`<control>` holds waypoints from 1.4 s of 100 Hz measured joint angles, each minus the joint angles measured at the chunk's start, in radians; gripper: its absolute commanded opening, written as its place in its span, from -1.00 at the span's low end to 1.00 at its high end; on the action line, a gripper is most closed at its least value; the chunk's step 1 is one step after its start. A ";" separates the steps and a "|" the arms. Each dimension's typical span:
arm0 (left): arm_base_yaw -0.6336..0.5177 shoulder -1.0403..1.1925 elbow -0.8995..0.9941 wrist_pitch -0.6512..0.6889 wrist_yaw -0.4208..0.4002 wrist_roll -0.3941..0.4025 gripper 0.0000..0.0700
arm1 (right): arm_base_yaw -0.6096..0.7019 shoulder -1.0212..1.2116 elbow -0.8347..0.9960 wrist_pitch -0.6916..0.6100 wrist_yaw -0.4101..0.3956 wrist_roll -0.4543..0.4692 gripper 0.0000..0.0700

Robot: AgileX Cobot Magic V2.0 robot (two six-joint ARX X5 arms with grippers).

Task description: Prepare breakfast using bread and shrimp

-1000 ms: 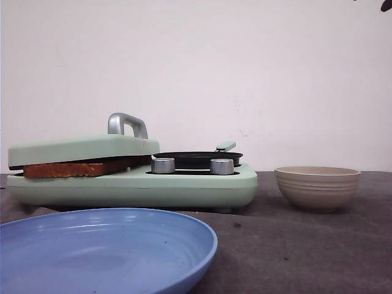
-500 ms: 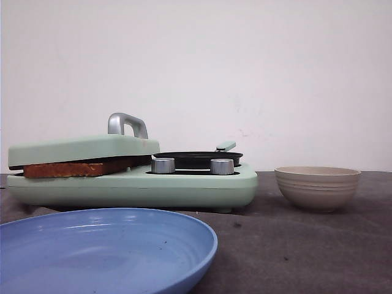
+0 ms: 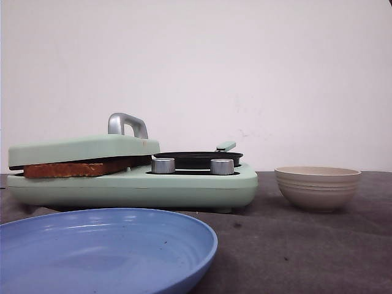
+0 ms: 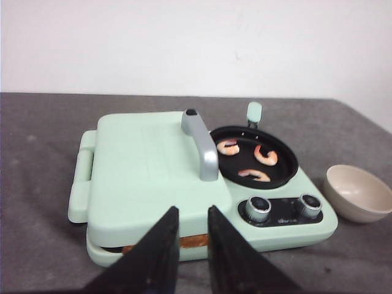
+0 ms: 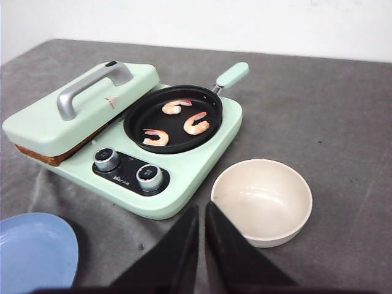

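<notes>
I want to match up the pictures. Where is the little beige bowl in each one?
Front view: the beige bowl sits on the table at the right, apart from the green cooker.
Left wrist view: the bowl is at the picture's right edge, beside the cooker's knob end.
Right wrist view: the bowl is low in the picture, close to the cooker's corner.
Shared landmark: the two silver knobs face the bowl's side.
</notes>
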 measured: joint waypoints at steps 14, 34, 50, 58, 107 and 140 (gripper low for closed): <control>0.000 -0.056 -0.029 0.005 -0.024 -0.018 -1.00 | 0.015 -0.080 -0.127 0.066 0.000 0.027 -0.97; 0.000 -0.161 -0.101 0.010 -0.078 -0.047 -1.00 | 0.030 -0.156 -0.252 0.142 -0.015 0.100 -0.97; 0.000 -0.187 -0.125 0.017 -0.099 -0.059 -1.00 | 0.032 -0.192 -0.298 0.169 -0.015 0.110 -0.97; 0.000 -0.190 -0.144 0.016 -0.101 -0.060 -1.00 | 0.032 -0.192 -0.336 0.165 -0.014 0.111 -0.97; 0.000 -0.190 -0.154 -0.019 -0.135 -0.149 -1.00 | 0.032 -0.193 -0.346 0.174 0.034 0.192 -0.97; 0.000 -0.190 -0.154 -0.019 -0.135 -0.161 -1.00 | 0.032 -0.193 -0.346 0.187 0.034 0.204 -0.97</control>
